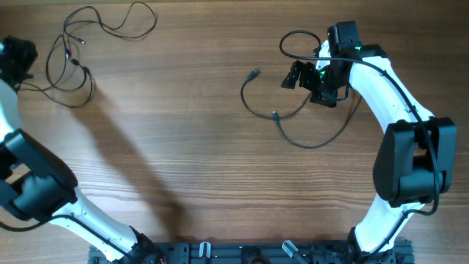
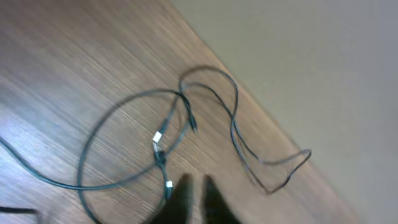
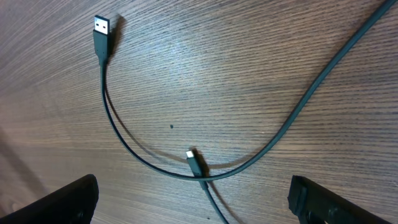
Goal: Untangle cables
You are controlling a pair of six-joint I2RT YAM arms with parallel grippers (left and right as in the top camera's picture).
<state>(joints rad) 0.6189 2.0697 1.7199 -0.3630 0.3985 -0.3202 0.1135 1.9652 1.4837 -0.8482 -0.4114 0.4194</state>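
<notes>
I see cables looped at the far left corner of the table (image 1: 190, 147), another cable (image 1: 275, 115) well apart to the right, my right gripper (image 1: 308, 84) above its curve

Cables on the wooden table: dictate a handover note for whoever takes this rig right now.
Left gripper: blurred, state unclear, near the thin dark looped cables by the wooden table edge, gripping nothing visible.
Right gripper: open, empty, above the thicker dark cable with a USB plug, which a small-plug strand crosses.
Done: the two bunches lie apart.
Left: open the left loops, clear the right crossing.
</notes>
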